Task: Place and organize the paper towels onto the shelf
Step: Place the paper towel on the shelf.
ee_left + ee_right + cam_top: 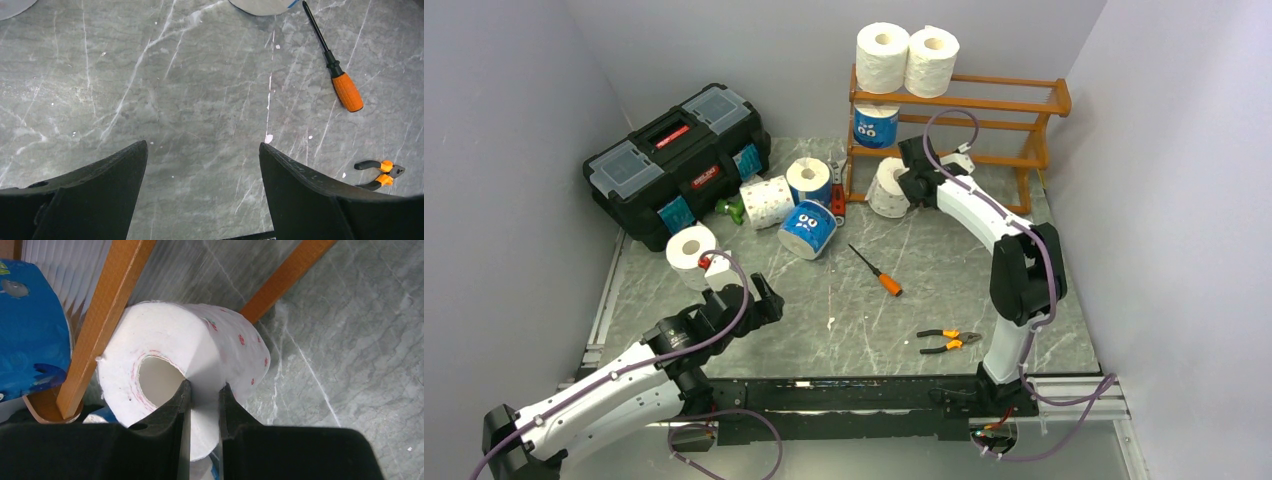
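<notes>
My right gripper [911, 185] is shut on a white paper towel roll [889, 187], held at the left front post of the wooden shelf [1004, 100], low by the table. In the right wrist view one finger sits inside the core and the other outside, pinching the roll [200, 350] wall. Two white rolls [882, 55] stand on the top tier and a blue roll [876, 125] on the middle tier. Several loose rolls [808, 229] lie by the toolbox. My left gripper [764, 300] hangs open and empty [202, 150] over bare table.
A black toolbox [679, 160] stands at the back left. An orange-handled screwdriver [876, 271] [340, 82] lies mid-table and pliers [949, 342] [380, 172] lie near the front. A white roll [690, 247] sits just beyond my left gripper.
</notes>
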Controlling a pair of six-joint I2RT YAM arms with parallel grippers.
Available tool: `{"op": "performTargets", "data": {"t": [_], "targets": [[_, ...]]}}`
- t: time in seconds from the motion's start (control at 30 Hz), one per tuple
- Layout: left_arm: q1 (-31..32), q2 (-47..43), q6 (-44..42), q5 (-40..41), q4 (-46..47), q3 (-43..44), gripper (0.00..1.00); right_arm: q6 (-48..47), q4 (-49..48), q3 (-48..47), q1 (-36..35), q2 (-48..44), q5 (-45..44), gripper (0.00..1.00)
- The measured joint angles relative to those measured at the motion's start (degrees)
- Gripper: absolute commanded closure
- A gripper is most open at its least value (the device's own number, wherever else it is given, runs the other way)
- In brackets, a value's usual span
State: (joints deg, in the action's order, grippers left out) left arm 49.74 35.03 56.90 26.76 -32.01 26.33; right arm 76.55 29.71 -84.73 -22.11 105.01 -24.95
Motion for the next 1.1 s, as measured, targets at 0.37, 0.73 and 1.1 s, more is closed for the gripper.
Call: {"op": "performTargets", "data": {"t": [0.37, 0.73, 1.1], "targets": [[0.0, 0.15, -0.02, 0.04, 0.0, 0.0, 0.12, -0.04, 1.44, -4.17, -0.07, 2.86, 0.24, 1.0], [0.0, 0.46, -0.04, 0.11, -0.07, 0.0, 0.12, -0.09, 3.58, -9.05, -0.11, 6.23, 0.87, 1.0], [0.0, 1.2, -0.11, 0.68, -0.2, 0.0, 0.12, -0.24, 3.85, -11.69, -0.11, 8.11, 1.84, 0.92]]}}
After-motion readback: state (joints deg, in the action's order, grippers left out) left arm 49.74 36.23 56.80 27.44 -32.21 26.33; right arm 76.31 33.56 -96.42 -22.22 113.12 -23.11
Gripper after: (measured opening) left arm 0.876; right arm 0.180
